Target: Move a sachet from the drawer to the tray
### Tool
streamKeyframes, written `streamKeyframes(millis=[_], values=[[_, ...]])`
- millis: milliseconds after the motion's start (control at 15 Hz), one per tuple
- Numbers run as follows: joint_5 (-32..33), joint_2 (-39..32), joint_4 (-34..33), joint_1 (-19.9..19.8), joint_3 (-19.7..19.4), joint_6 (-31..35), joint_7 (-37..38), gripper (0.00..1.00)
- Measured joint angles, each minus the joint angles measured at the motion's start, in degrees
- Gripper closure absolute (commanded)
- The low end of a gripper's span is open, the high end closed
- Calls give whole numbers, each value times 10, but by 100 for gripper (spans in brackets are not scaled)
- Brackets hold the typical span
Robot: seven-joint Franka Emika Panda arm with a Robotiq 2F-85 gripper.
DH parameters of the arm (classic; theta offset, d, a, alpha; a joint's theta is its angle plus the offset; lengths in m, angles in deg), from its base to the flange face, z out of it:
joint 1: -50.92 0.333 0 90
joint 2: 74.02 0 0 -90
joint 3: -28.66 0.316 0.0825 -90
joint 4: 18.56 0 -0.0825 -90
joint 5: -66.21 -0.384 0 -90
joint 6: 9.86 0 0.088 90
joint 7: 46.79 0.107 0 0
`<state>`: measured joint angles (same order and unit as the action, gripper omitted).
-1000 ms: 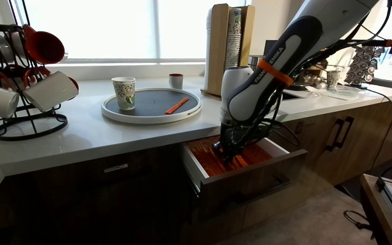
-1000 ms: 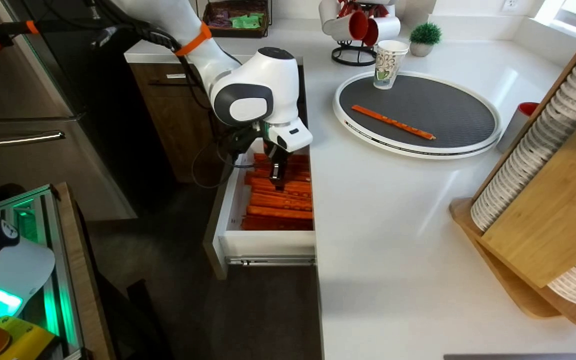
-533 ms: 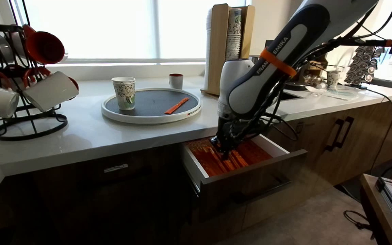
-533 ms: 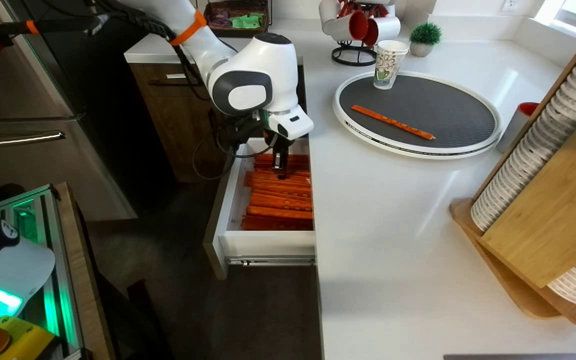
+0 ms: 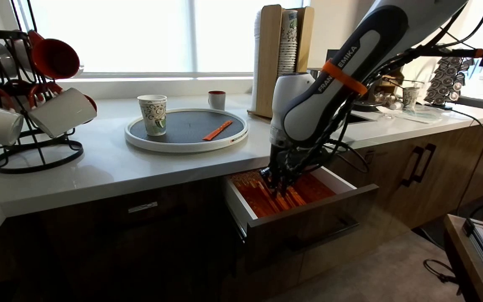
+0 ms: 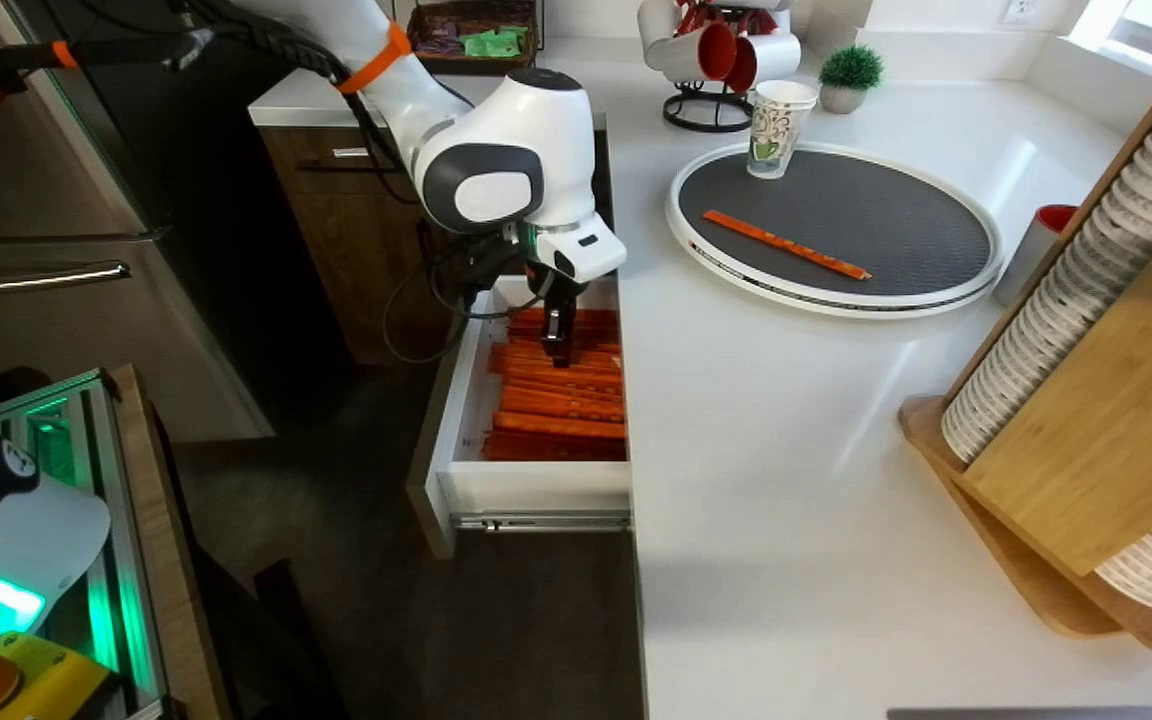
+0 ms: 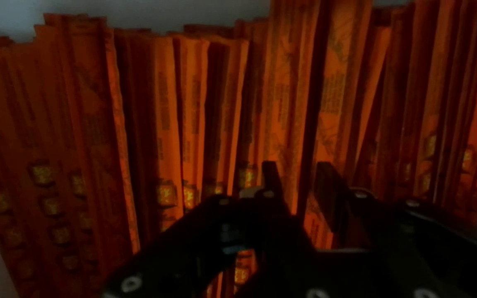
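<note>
Far left, in an exterior view, white mugs (image 5: 62, 113) hang above the pale desk (image 5: 111, 165). Next to the right, a paper cup (image 5: 154, 119) stands upright on the round tray (image 5: 183, 147); right of it one sachet (image 5: 217, 130) lies flat on the grey surface, unmoved over the last second. Its long axis slants, one end toward the desk's front edge, the other toward the back. Farther right, below the desk, the drawer (image 5: 275, 233) stands pulled out, and the hand (image 5: 278, 193) points down at the packed sachets (image 6: 556, 395) inside. Just changed: within the last second the hand has risen slightly and its fingers (image 7: 327, 186) have spread, two separate tips now showing in place of one dark tip; nothing is clasped. I take this as lining up a pick: lifting one sachet out and carrying it to the tray remain to be done. In both exterior views the drawer's sachets run from its front to its back, side by side; in the wrist view they run top to bottom, gold-printed halves toward its lower edge. The fingers stand across that axis, so bringing them together should pinch a sachet over its narrow width. The wrist view being dim, I cannot tell whether either finger already touches one.
</note>
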<state>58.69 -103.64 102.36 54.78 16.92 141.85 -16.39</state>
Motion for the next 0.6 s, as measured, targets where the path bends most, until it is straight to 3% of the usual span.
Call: streamKeyframes(millis=[467,533,600], values=[[0,-8,7,0,-2,0,0,72],[0,-10,7,0,-2,0,0,66],[0,-12,7,0,-2,0,0,47]])
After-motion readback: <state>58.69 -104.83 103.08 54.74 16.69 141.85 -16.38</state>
